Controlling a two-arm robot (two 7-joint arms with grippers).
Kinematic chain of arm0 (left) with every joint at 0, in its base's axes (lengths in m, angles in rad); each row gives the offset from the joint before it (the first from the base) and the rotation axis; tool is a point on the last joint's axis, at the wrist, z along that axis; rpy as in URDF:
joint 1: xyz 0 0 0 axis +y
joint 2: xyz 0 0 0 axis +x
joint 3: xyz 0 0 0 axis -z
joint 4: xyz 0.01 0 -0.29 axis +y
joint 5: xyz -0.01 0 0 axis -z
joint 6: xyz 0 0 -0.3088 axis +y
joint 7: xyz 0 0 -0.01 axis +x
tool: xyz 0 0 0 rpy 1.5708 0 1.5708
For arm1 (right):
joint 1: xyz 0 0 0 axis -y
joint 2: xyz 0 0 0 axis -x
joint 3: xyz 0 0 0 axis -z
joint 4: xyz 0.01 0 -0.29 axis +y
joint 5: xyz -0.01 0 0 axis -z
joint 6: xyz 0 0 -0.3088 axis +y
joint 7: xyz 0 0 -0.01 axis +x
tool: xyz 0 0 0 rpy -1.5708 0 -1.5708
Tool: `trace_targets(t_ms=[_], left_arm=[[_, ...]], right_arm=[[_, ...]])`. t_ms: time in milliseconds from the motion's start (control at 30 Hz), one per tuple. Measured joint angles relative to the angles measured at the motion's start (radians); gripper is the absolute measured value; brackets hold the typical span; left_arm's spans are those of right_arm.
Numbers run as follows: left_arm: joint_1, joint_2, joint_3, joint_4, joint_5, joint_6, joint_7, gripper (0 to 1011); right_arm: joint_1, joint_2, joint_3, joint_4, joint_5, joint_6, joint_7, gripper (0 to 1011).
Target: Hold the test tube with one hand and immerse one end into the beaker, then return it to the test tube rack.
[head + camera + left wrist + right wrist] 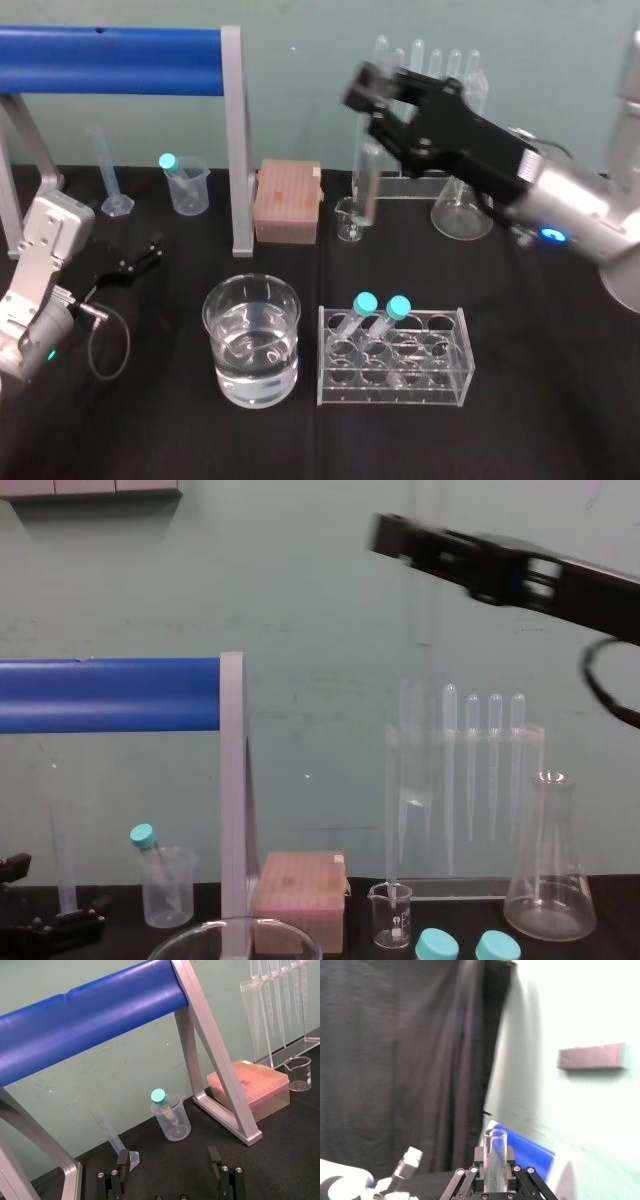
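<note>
test tube (pixel 495 1144) upright in right hand (pixel 495 1167), high above the table (pixel 530 330)

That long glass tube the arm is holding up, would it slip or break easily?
Probably slippery: the test tube is smooth clear glass, pinched near its rim by the right gripper. Likely fragile, being thin-walled. Laid flat, its round body would probably roll.

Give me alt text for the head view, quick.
Right gripper, high beyond the rack, holds the test tube hanging upright. The beaker, part full of clear liquid, sits left of the rack. Left gripper lies parked at far left.
</note>
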Motion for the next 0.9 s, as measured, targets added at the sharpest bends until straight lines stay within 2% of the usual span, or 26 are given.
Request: trace_targets(t_ms=[33,133,200,233,333,400,633,900], left_arm=[[0.0,0.0,0.0,0.0,0.0,0.0,0.0,1000],[0.0,0.0,0.0,0.0,0.0,0.0,0.0,1000],[0.0,0.0,0.0,0.0,0.0,0.0,0.0,1000],[0.0,0.0,0.0,0.0,0.0,0.0,0.0,1000],[0.0,0.0,0.0,0.0,0.0,0.0,0.0,1000],[0.0,0.0,0.0,0.0,0.0,0.0,0.0,1000],[0.0,0.0,0.0,0.0,0.0,0.0,0.0,1000],[0.0,0.0,0.0,0.0,0.0,0.0,0.0,1000]], right_arm=[[-0.036,0.022,0.022,-0.023,0.012,0.013,-0.027,224],[-0.084,0.05,0.051,-0.054,0.025,0.03,-0.061,224],[-0.149,0.087,0.089,-0.091,0.033,0.051,-0.107,224],[-0.149,0.087,0.089,-0.091,0.033,0.051,-0.107,224],[-0.217,0.122,0.128,-0.121,0.034,0.074,-0.154,224],[-0.237,0.132,0.138,-0.127,0.034,0.088,-0.169,224],[-0.269,0.14,0.145,-0.119,0.028,0.132,-0.179,224],[-0.253,0.132,0.127,-0.081,0.022,0.162,-0.158,224]])
